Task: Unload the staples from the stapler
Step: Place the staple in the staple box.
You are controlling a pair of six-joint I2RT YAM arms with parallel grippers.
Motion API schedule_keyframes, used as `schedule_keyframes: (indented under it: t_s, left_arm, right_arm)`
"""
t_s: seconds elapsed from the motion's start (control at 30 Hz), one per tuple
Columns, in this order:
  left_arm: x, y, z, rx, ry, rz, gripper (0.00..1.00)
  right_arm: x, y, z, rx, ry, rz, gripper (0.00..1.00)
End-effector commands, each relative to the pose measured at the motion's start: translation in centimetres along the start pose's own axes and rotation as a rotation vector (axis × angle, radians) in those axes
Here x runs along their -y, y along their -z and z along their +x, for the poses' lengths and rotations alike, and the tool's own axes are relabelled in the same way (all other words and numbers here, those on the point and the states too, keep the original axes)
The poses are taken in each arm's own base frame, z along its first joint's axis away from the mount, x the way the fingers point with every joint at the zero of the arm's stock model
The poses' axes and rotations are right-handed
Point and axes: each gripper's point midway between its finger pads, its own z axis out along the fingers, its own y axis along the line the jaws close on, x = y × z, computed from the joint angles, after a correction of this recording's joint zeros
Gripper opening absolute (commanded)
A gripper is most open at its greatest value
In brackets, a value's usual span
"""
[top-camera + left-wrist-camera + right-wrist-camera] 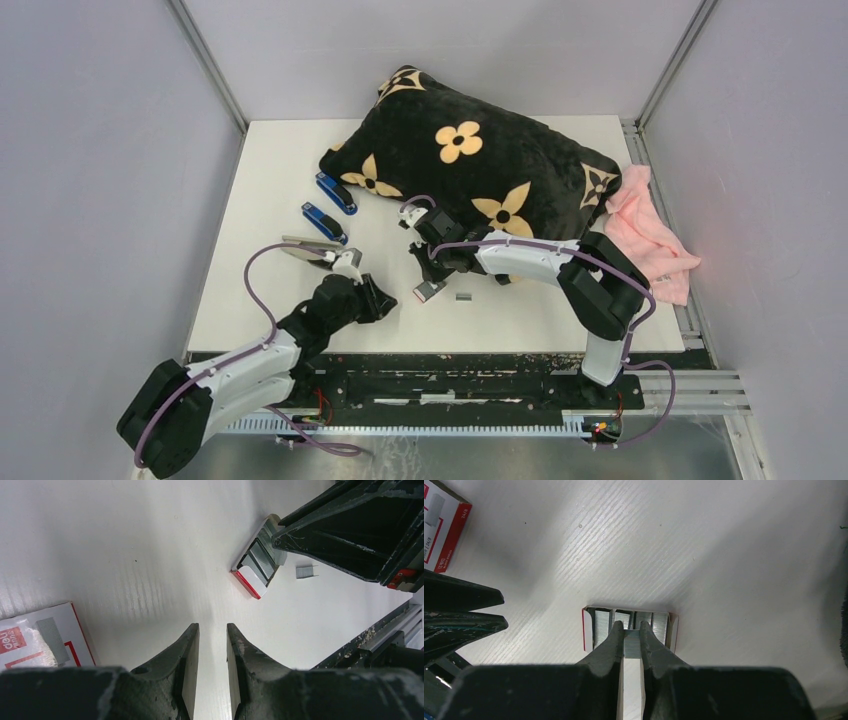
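Closest to the lens in the right wrist view, your right gripper [631, 627] is pinched down on a short staple strip [631, 644], whose grey metal shows in the slit between the two fingers. Directly under those tips lies the staple tray [584, 630], a small open red-edged box with more staples [601, 627] packed side by side in it. The held strip hangs over the tray's middle, and you cannot tell whether it touches the rows below. A white-and-red box [444, 525] sits well apart from the tray at the upper corner of that view. The left gripper [504, 611] pokes in nearer the tray's side.

In the left wrist view, your left gripper's fingers [187, 650] stand slightly parted with only bare table [125, 540] between them, gripping nothing. The tray lies ahead of them, apart, with the right gripper's tips down at its far end. A loose staple strip [306, 571] lies flat just beside the tray, clear of both grippers.

From overhead, the right gripper is over the tray, the left gripper is near on its left, and the loose strip is just to its right. Farther left of the tray and behind it lie an opened stapler [303, 247] and two blue staplers [336, 193] [324, 222]. A black flowered pillow [470, 160] sits behind the tray, and a pink cloth [650, 235] lies far to its right.
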Motion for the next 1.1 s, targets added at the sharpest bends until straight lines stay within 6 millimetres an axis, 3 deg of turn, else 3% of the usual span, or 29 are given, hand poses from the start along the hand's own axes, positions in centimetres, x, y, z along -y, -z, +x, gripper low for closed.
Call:
schedule_keyframes:
  t_s: [0.0, 1.07]
  left_arm:
    - [1.2, -0.2, -0.2, 0.013, 0.033, 0.060, 0.33]
    - [2.0, -1.3, 1.2, -0.045, 0.062, 0.107, 0.32]
  right_arm:
    - [-0.4, 0.6, -2.0, 0.048, -0.013, -0.012, 0.08]
    - [0.0, -0.7, -0.7, 0.011, -0.021, 0.002, 0.07]
